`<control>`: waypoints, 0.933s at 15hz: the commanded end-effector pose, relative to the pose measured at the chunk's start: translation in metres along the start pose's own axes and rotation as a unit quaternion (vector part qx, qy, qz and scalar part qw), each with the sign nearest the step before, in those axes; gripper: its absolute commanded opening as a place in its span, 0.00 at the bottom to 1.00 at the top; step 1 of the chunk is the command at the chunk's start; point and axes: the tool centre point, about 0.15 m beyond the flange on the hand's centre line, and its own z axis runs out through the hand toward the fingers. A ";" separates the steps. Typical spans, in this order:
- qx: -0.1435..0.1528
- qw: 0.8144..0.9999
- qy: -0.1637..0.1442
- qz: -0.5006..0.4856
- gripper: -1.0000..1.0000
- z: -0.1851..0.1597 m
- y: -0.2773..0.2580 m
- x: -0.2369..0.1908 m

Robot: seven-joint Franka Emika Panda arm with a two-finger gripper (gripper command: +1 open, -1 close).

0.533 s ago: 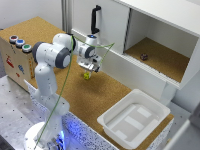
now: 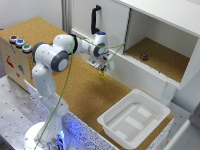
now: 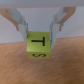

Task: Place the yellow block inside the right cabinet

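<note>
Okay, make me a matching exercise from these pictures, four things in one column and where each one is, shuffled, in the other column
Things:
1. tiny yellow-green cube
2. small dark reddish object
3. shallow white plastic tray
4. coloured round buttons

Places:
A. on top of the wooden box at the exterior view's left
B. between the gripper's fingers
C. on the cork table, at the exterior view's lower right
D. on the cork floor inside the white cabinet

Pairs: 1-B, 2-D, 3-C, 4-A

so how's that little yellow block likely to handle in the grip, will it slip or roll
The yellow block looks like a rigid cube with flat faces, so it probably won't roll or tip if set down. The gripper has its fingers on opposite flat sides, which should hold it squarely. It is smaller than the fingers, so it is likely light, though a smooth surface could let it slip.
</note>
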 end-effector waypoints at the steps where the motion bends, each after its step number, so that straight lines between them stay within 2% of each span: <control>1: -0.003 0.995 0.045 0.084 0.00 -0.020 0.129 0.053; 3: 0.002 0.991 0.069 0.118 0.00 -0.032 0.172 0.075; 4: 0.000 0.987 0.091 0.133 0.00 -0.042 0.189 0.087; 8: 0.031 0.971 0.171 0.166 0.00 -0.086 0.231 0.147; 10: 0.038 0.970 0.192 0.146 0.00 -0.099 0.231 0.174; 14: 0.050 0.968 0.215 0.116 0.00 -0.108 0.223 0.217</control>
